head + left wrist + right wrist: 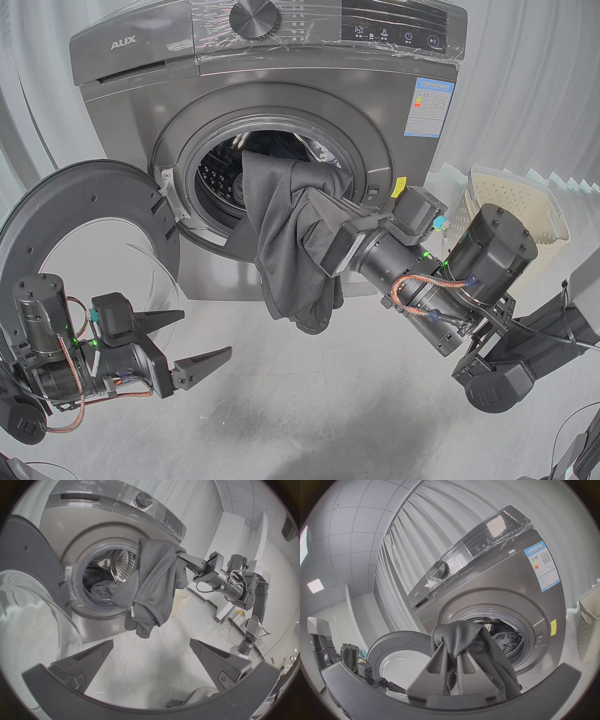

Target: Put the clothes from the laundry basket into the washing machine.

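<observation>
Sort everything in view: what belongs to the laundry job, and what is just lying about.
Belongs to the job:
- dark garment, clamped in the right end effector
- washing machine, its door open, clothes inside it
- laundry basket
- left end effector, open, low by the door

Just there:
- curtain
- floor

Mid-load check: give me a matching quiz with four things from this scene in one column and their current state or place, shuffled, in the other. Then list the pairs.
Things:
1. left end effector
2. right end effector
3. washer door
4. laundry basket

States or places:
A. swung open
B. shut on the dark grey garment at the drum opening
C. open, holding nothing
D. beside the washing machine, on the robot's right

Pairs: 1-C, 2-B, 3-A, 4-D
</observation>
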Tool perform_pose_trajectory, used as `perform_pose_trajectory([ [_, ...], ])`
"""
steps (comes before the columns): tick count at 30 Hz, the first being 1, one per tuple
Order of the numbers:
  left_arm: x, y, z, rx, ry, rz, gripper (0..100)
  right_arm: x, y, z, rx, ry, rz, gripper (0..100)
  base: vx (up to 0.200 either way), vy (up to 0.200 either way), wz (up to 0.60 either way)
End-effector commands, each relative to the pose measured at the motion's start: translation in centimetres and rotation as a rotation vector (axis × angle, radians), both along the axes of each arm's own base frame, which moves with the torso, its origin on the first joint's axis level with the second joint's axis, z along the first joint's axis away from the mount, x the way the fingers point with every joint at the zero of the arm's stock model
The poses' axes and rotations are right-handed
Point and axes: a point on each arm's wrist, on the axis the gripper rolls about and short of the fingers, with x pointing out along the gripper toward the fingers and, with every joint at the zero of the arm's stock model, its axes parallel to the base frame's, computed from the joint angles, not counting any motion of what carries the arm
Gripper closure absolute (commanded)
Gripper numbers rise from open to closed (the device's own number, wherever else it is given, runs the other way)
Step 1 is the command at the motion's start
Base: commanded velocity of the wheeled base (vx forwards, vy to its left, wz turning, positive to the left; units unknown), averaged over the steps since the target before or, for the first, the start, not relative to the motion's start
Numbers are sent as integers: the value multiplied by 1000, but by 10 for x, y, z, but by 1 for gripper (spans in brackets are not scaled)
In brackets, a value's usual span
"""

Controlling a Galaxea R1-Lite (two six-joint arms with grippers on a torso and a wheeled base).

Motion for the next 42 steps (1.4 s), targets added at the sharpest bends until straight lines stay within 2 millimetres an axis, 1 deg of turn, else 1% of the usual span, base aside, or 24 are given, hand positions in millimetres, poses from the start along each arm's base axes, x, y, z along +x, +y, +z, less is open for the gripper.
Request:
perform_pose_trajectory([
  [1, 10, -17, -9, 4, 58, -44, 0, 1, 3, -4, -6, 6, 4, 100, 0, 0, 0],
  [7, 19, -24, -11, -1, 77, -52, 0, 0, 3, -5, -12, 11, 6, 100, 0, 0, 0],
  [11, 26, -36, -9, -45, 107, -70, 0, 0, 3, -5, -14, 7, 4, 100, 0, 0, 0],
  [16, 37, -45, -5, -73, 111, -78, 0, 0, 3, -5, -12, 9, 5, 100, 0, 0, 0],
  [19, 38, -51, -3, -86, 119, -93, 0, 0, 3, -5, -13, 10, 5, 100, 0, 0, 0],
  [25, 45, -64, -8, -82, 134, -117, 0, -2, 4, -5, -12, 11, 10, 100, 0, 0, 0],
  [32, 57, -74, -16, -103, 96, -119, 0, -3, 4, -5, -15, 9, 11, 100, 0, 0, 0],
  [35, 63, -77, -23, -119, 74, -117, 0, -3, 5, -5, -12, 11, 13, 100, 0, 0, 0],
  [42, 66, -82, -23, -145, 72, -107, 0, -3, 5, -6, -15, 9, 12, 100, 0, 0, 0],
])
